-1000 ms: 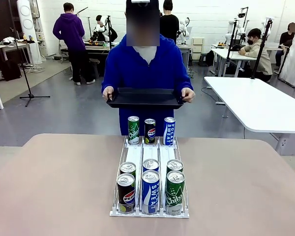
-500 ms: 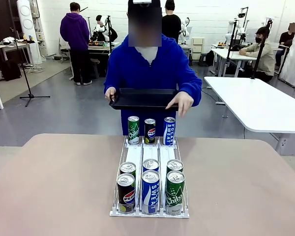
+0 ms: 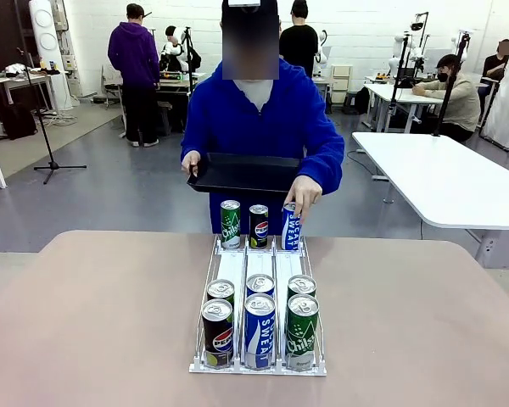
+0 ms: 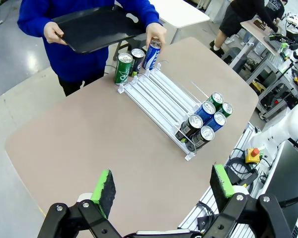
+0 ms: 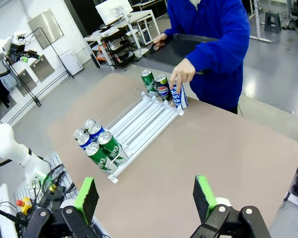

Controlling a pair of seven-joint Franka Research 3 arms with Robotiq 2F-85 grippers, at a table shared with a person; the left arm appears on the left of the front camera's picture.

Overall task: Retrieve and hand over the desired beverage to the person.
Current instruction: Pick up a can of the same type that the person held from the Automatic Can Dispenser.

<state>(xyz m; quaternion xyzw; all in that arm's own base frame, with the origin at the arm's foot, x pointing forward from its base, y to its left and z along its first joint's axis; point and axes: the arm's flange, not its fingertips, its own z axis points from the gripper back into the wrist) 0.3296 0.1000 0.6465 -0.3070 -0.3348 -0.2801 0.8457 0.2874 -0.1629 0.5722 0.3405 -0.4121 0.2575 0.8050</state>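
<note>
Left hand [image 4: 163, 183]: fingers spread wide with nothing between them. It hangs over the robot's edge of the tabletop [image 3: 85, 322], well apart from the cans.
Right hand [image 5: 145, 195]: also wide apart and empty, on the other side of the rack.
Rack [image 3: 232, 264]: white, three lanes, running from robot to person down the middle of the tabletop.
Near cans: six slim cans packed in two rows at the robot's end. The front row is a Pepsi can [image 3: 218, 332], the near blue can [image 3: 260, 332] in the middle lane, and a green can [image 3: 302, 332].
Far cans: three stand upright at the person's end, with the far blue can [image 3: 292, 231] in the right lane.
Person's free hand [image 3: 304, 188]: fingers grip the top of the far blue can, probably to take it out of the rack.
Tray [image 3: 237, 174]: black, held level by the person [image 3: 254, 114] beyond the tabletop; likely the drop-off.
Handling: the can looks sealed, so it is probably full and fairly heavy. The thin wall is stiff but would dent under a hard squeeze, and the smooth printed metal is slippery.
Grip: take it across the upper body and keep it upright. Neighbours crowd the near blue can, so finger room is tight.
</note>
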